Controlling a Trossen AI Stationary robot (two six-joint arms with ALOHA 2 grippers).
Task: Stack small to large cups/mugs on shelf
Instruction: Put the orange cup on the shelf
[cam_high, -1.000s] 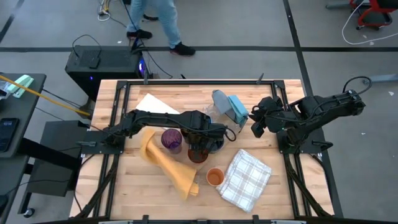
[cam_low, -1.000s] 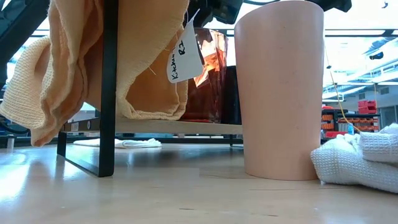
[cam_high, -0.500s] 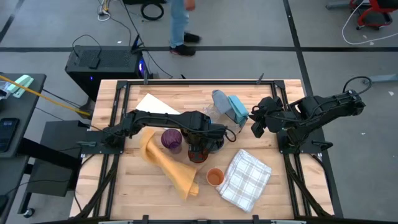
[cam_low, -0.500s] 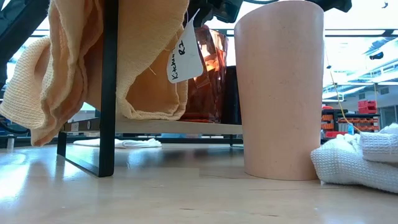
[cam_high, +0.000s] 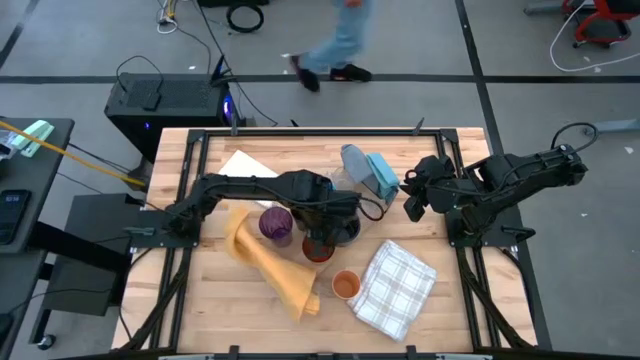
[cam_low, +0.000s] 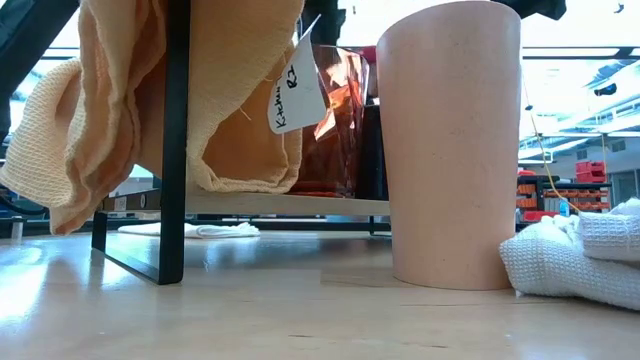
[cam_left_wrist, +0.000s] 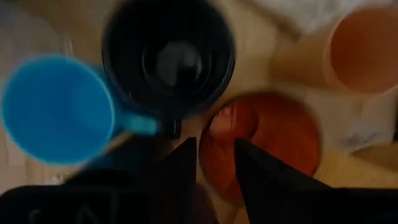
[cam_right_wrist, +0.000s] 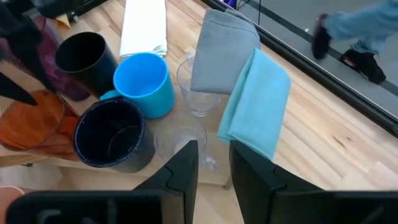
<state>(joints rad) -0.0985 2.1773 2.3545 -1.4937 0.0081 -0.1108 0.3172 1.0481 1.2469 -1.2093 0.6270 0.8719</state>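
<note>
**Left gripper above the red cup**

The left gripper (cam_left_wrist: 214, 163) hangs over the middle of the desk (cam_high: 250, 320), its fingers (cam_left_wrist: 180, 163) a little apart above the red cup, clear of its rim. The red cup stands on the low shelf (cam_low: 290, 204), just beside the navy mug (cam_left_wrist: 168, 59), and the blue mug (cam_left_wrist: 56, 109) touches the navy mug on its other side.

In the right wrist view the black cup (cam_right_wrist: 84, 56) stands next to the blue mug, and two clear cups (cam_right_wrist: 199, 90) sit between the mugs and the folded cloths (cam_right_wrist: 255, 102). The purple cup (cam_high: 276, 224) is left of the red cup, against the yellow towel (cam_high: 275, 270). The orange cup (cam_high: 345, 285) stands alone on the desk nearer the front, touching the checked cloth (cam_high: 395, 290).

The right gripper (cam_high: 413, 208) waits above the desk's right side — fingers slightly parted, nothing between them.

A person (cam_high: 335, 40) walks on the floor beyond the desk.
</note>
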